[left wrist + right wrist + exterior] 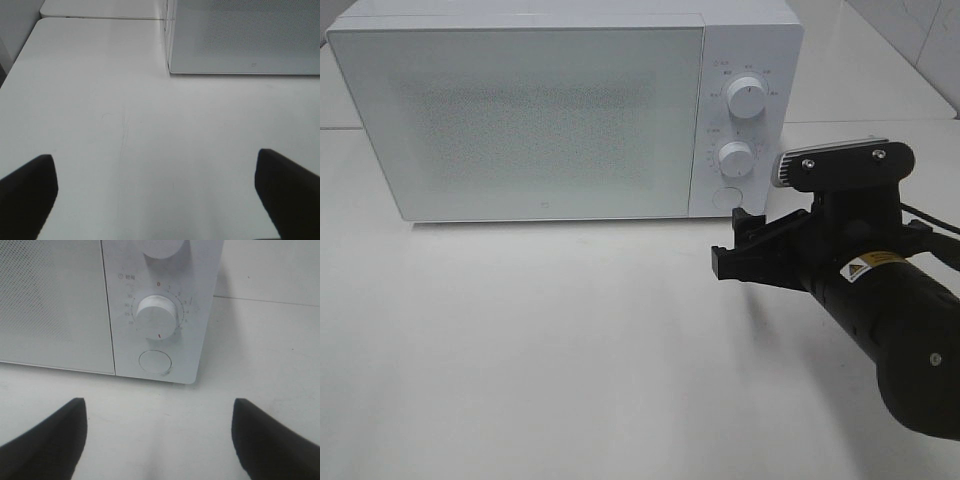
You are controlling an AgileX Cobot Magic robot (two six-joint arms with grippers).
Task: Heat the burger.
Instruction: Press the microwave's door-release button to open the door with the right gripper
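The right gripper (733, 240), jaws spread and empty, hangs just before the microwave's (760, 35) control panel, level with the round button (155, 361) under the timer knob (157, 317); the left gripper (155, 157) hovers over bare surface (150, 100), jaws wide apart. The burger shows nowhere (it may sit behind the shut, frosted door (520, 110), but I cannot tell). This looks like the controls step: next comes a centred push on the button, or a pinch and twist of the knob.
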